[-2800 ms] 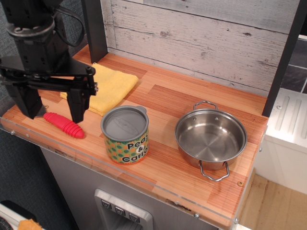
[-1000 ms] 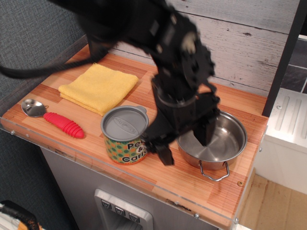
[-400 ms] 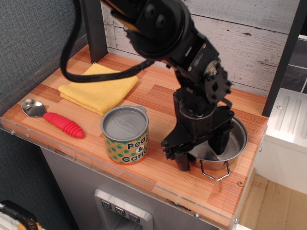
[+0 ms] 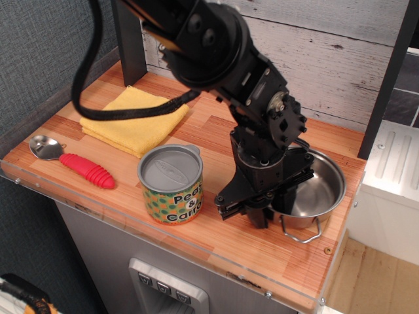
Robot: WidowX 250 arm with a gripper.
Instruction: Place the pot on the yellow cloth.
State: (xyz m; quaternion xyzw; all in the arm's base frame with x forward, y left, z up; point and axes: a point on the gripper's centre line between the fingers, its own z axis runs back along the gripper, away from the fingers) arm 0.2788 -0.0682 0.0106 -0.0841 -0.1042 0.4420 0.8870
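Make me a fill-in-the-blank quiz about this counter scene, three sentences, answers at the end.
1. The black gripper is at the near-left rim of the shiny steel ____.
2. The folded yellow cloth has ____ resting on it.
3. The spoon beside the dotted can has a ____ handle.

Answers: pot; nothing; red

Wooden counter carries yellow cloth, spoon, can, pot.
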